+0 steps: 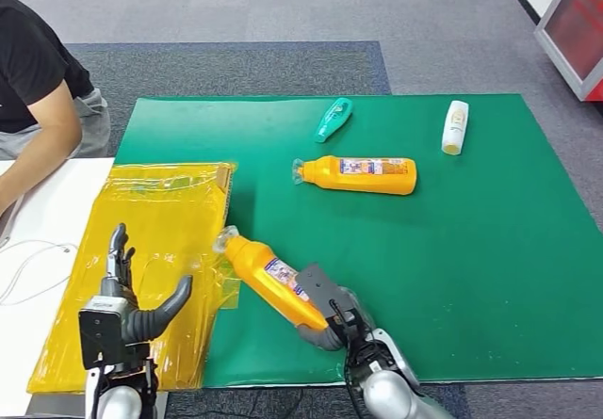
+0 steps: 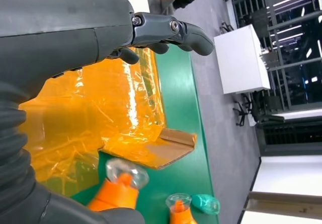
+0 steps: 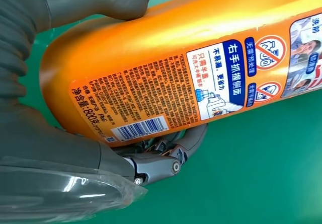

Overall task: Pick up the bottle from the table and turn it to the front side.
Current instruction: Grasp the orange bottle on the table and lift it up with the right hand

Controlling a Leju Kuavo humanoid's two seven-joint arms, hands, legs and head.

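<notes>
In the head view you see the right hand (image 1: 334,320) near the front edge of the green mat (image 1: 462,278), grasping the base end of an orange bottle (image 1: 267,276). The bottle lies slanted, its clear cap pointing toward the yellow-taped cardboard at the mat's left edge. The left hand (image 1: 124,297) hovers over that cardboard with fingers released and spread, holding nothing. Farther back lie a second orange bottle (image 1: 359,174), a teal bottle (image 1: 333,120) and a white bottle (image 1: 455,125) toward the far right corner. A person's arm (image 1: 42,136) rests at the far left.

In the left wrist view you see the open fingers (image 2: 167,30) above the cardboard, and the held bottle's cap (image 2: 123,176) just beside the cardboard's edge.

In the right wrist view the thumb (image 3: 95,0) and fingers (image 3: 167,156) wrap the bottle, whose back label with barcode (image 3: 140,128) faces the camera.
</notes>
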